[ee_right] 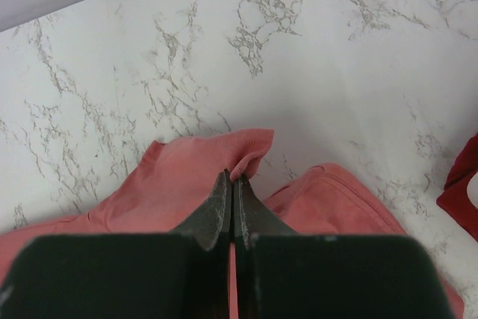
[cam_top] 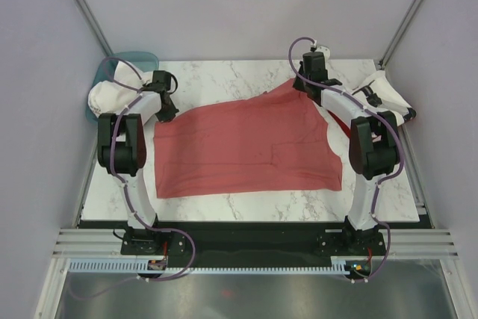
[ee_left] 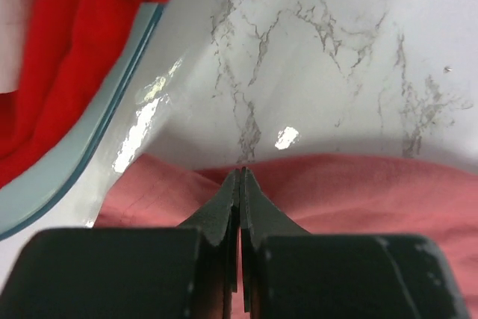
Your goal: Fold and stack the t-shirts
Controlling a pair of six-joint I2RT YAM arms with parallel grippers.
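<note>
Across the white marble-patterned table [cam_top: 224, 203] a dusty salmon-red cotton t-shirt [cam_top: 246, 147] lies spread almost flat between the two arms, with its long near edge running roughly parallel to the table's front. Its far right part is drawn into a peak that rises towards the right hand [cam_top: 302, 84].

From the right wrist view, the right hand [ee_right: 231, 178] is clenched, with its black fingertips pressed together on a small turned-up fold of the salmon-red fabric. A scrap of dark red cloth [ee_right: 463, 184] shows at the right edge of that view, apart from the pinched shirt.

The left hand [cam_top: 166, 110] sits at the shirt's far left corner. Its wrist view shows the left hand [ee_left: 240, 178] clamped tight too, its tips meeting right on the shirt's edge, and the fabric creases up into them.

Just beside that corner stands a teal plastic basket [ee_left: 75, 162]. A bright red t-shirt [ee_left: 67, 57] spills over its rim, and a crumpled white t-shirt [cam_top: 108, 95] is heaped in it.

At the table's far right corner a second white cloth bundle [cam_top: 385, 91] lies behind the right arm, well apart from the spread shirt.
</note>
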